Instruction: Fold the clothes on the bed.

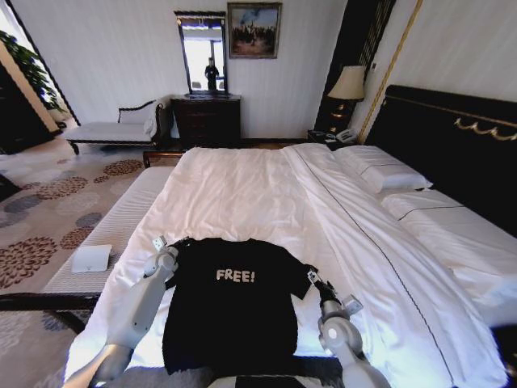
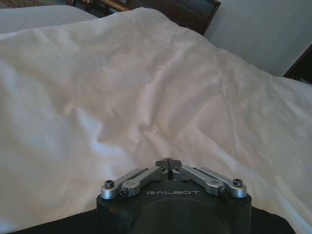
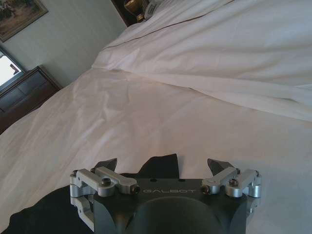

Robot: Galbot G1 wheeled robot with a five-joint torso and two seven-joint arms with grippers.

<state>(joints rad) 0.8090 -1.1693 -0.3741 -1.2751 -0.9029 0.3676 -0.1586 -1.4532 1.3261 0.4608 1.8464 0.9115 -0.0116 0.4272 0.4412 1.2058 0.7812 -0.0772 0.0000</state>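
The clothes, a black T-shirt with white "FREE!" on the chest, lie flat on the near end of the bed, collar away from me. My left gripper rests at the shirt's left sleeve edge; in the left wrist view its fingers are shut tip to tip over white duvet, with no cloth seen between them. My right gripper sits at the right sleeve. In the right wrist view it is open, and a black point of the shirt reaches up between its fingers.
A padded bench runs along the bed's left side with a small white folded towel on it. Pillows and a dark headboard are at the right. A dresser and a chaise stand against the far wall.
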